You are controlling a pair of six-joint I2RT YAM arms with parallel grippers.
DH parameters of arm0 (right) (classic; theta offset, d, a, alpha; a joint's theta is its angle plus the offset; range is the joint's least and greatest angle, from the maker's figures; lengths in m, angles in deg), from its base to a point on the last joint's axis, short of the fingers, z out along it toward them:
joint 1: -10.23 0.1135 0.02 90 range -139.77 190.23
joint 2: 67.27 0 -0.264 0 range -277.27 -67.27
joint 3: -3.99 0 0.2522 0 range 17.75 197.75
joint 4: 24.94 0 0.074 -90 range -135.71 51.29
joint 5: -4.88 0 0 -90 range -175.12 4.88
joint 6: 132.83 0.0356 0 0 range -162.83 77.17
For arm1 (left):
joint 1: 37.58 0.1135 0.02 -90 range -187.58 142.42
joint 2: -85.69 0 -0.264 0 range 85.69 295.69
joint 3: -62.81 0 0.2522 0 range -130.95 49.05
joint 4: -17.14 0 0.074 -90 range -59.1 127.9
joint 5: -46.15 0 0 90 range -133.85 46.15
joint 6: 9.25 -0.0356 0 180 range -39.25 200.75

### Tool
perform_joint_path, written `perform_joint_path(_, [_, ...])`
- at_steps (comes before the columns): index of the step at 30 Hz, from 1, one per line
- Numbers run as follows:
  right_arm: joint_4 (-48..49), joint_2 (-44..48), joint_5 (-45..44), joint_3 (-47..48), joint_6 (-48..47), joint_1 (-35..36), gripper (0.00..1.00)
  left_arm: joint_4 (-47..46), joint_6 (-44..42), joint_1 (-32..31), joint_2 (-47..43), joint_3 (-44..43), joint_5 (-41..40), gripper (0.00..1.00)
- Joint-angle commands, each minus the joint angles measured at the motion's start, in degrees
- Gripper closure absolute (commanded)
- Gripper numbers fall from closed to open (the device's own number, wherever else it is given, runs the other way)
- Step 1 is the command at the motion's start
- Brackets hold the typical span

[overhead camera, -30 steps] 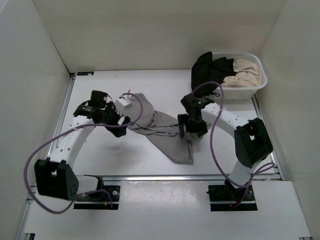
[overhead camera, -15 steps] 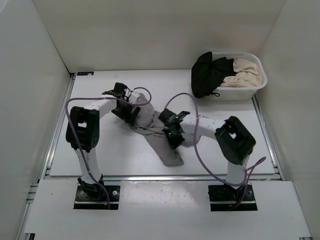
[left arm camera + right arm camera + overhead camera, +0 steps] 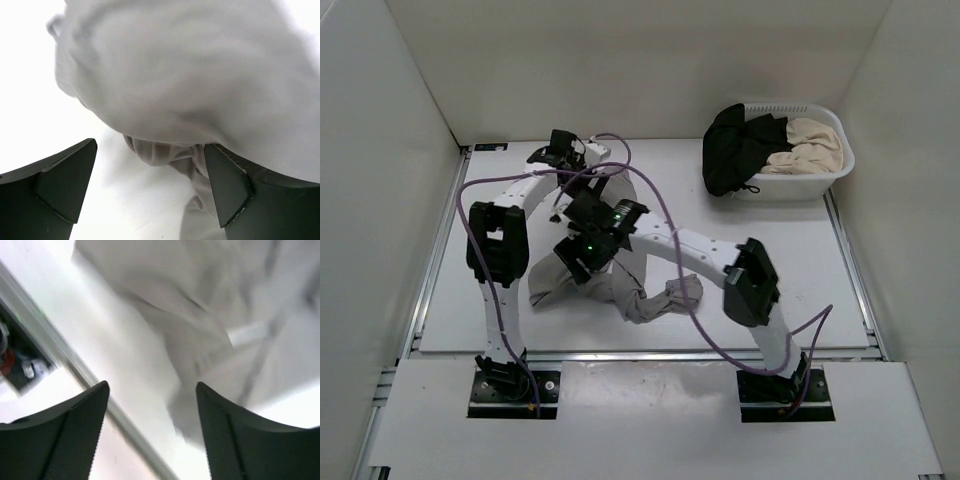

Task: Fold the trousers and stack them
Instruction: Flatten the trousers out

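The grey trousers (image 3: 632,292) lie crumpled in a heap on the table's middle left, one part running up toward the back and a flap reaching left. My left gripper (image 3: 588,172) is at the heap's far end, open. In the left wrist view (image 3: 150,150) the grey fabric (image 3: 190,75) hangs just past the fingers and drapes against the right finger (image 3: 227,185). My right gripper (image 3: 578,255) hovers over the heap's left part, open and empty. In the right wrist view (image 3: 152,387) the blurred fabric (image 3: 190,315) lies beyond the fingertips.
A white basket (image 3: 820,185) stands at the back right holding a black garment (image 3: 730,150) and a beige garment (image 3: 810,145). White walls close in the table on three sides. A metal rail (image 3: 650,352) runs along the near edge. Purple cables loop from both arms.
My right gripper has swept left across the table and the trousers have bunched up and shifted left with it. My left gripper has moved farther back, to the heap's top end.
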Motion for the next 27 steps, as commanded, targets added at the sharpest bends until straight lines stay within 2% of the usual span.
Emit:
perform_joint_path(1, [3.09,14.71,-5.24,-11.97,-1.46,-0.10,0.23,0.56,-1.84,-0.58,-8.76,-3.46,5.25,0.00])
perform_joint_path(2, [3.88,17.09,-6.30,-18.80,-0.84,-0.89,0.23,1.36,-1.84,-0.58,-9.98,-3.46,4.37,0.00])
perform_joint_path(5, [6.43,25.97,-9.03,-28.41,2.58,-5.79,0.23,1.36,-1.84,-0.58,-16.22,0.73,1.99,0.00])
perform_joint_path(6, [8.44,29.82,-9.90,-34.36,5.11,-7.03,0.23,2.15,-2.44,-1.63,-20.15,2.50,1.38,0.00])
perform_joint_path(8, [9.07,33.62,-14.19,-39.23,8.64,-11.32,0.23,2.94,-3.15,-5.83,-24.30,8.89,-0.98,0.00])
perform_joint_path(11, [10.91,34.86,-15.27,-47.76,14.97,-18.00,0.27,5.67,-5.43,-13.90,-30.64,16.73,-1.00,0.00])
perform_joint_path(12, [11.70,34.17,-15.27,-49.43,16.11,-18.99,0.30,5.67,-5.44,-15.51,-31.78,22.23,-1.00,0.00])
perform_joint_path(14, [12.93,31.81,-15.28,-53.29,18.24,-20.31,0.34,5.67,-2.64,-18.15,-33.38,26.23,-0.39,0.00])
perform_joint_path(15, [13.99,30.92,-14.32,-54.19,18.24,-20.32,0.34,5.67,-1.84,-18.16,-33.38,28.77,-0.39,0.00])
perform_joint_path(18, [18.12,26.71,-9.76,-56.30,18.76,-18.83,0.50,5.67,0.18,-18.16,-33.38,31.07,0.32,0.00])
perform_joint_path(19, [18.13,24.87,-8.69,-56.31,18.76,-17.52,0.63,5.67,0.19,-18.16,-33.90,31.69,-0.81,0.00])
perform_joint_path(21, [18.65,24.24,-7.02,-56.31,17.28,-15.23,0.73,4.71,1.32,-15.99,-33.90,32.49,-4.85,0.00])
perform_joint_path(24, [17.87,24.23,-3.68,-53.33,10.70,-7.59,0.75,3.91,3.17,-10.27,-31.45,31.53,-5.39,0.00])
perform_joint_path(25, [16.91,23.19,-2.54,-51.23,8.85,-3.83,0.75,3.39,3.17,-6.51,-30.40,29.78,-4.44,0.00])
perform_joint_path(27, [12.61,18.45,-0.43,-42.37,3.93,-1.08,0.75,3.38,3.70,-3.59,-26.27,27.40,-3.64,0.00])
